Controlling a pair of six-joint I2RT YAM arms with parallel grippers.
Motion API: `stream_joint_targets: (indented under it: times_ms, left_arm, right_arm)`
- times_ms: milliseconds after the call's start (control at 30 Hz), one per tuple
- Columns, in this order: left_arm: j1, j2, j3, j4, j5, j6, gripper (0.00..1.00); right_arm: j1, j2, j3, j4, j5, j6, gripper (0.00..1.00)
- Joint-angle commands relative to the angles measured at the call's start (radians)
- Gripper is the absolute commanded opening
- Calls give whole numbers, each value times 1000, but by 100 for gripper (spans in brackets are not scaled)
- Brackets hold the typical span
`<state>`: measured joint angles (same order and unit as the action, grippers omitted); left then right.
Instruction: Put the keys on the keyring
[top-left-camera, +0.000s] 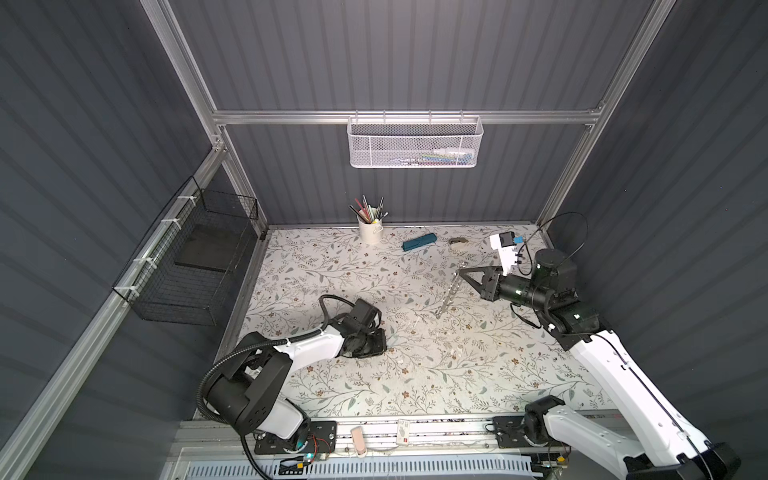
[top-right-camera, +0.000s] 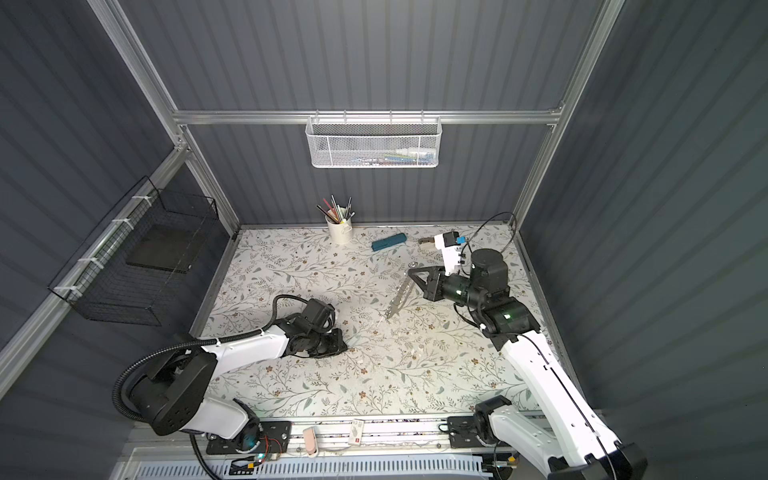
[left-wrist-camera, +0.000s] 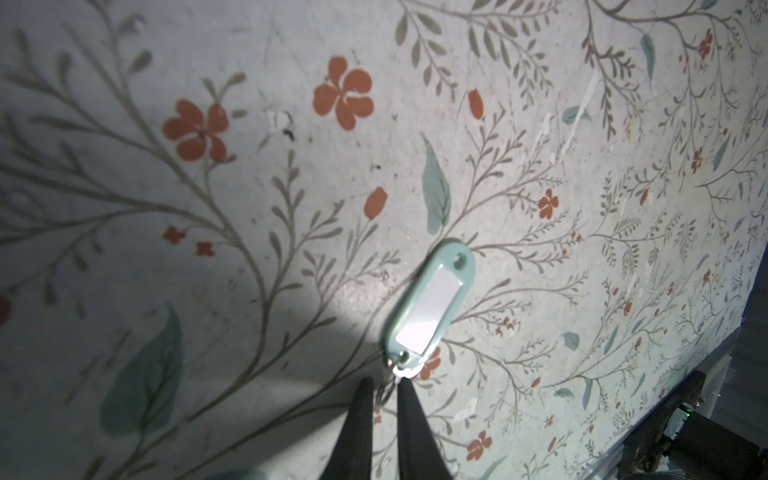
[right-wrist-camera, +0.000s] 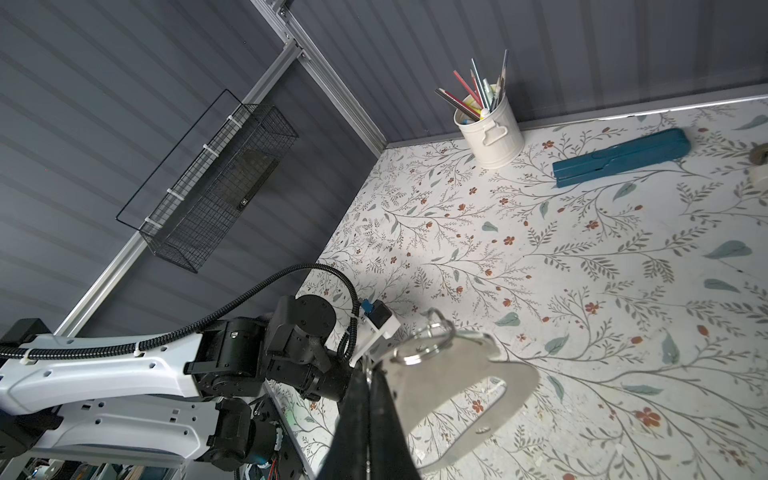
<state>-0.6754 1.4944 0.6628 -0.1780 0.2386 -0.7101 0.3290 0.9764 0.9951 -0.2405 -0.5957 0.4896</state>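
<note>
In both top views the right claw (top-left-camera: 458, 272) held the silvery keyring (top-left-camera: 450, 293) edge-on and tilted over the floral tabletop (top-left-camera: 415, 374). The left claw (top-left-camera: 385, 348) was low, near the tabletop's middle. In the left wrist view, its fingers (left-wrist-camera: 405, 399) were almost together, around the metal ring of a key (left-wrist-camera: 430, 305) whose mint-green tag lay flat. In the right wrist view, the right claw was clamped on the keyring's edge beside its split rings (right-wrist-camera: 419, 349).

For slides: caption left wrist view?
Left gripper tips flanking the metal end of a mint-tagged key on the floral tabletop.
</note>
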Motion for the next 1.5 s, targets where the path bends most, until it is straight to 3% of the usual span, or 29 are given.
stream_joint_targets:
  times_ms: [0, 300, 400, 633, 967, 1200, 1333, 1467]
  left_arm:
    - [-7, 13, 11, 0, 24, 19, 14]
    - [-7, 17, 20, -7, 11, 21, 9]
    - [-7, 19, 29, -13, 7, 22, 0]
    - [-7, 2, 71, -63, 3, 29, 0]
    - [-7, -66, 364, -307, -165, 180, 0]
    - [-7, -108, 535, -263, -232, 299, 0]
    - [-7, -123, 629, -199, -223, 385, 0]
    - [-7, -126, 716, -134, -130, 481, 0]
  right_arm:
    - [5, 0, 23, 13, -1, -4, 4]
    - [5, 0, 20, 14, 2, 0, 4]
    - [5, 1, 20, 13, 2, 0, 4]
    - [4, 2, 23, 12, 7, -6, 4]
    - [4, 16, 80, -7, 25, -31, 5]
    - [4, 45, 179, -50, 26, -65, 5]
    - [4, 65, 247, -85, 24, -90, 5]
    - [4, 88, 311, -109, 13, -108, 5]
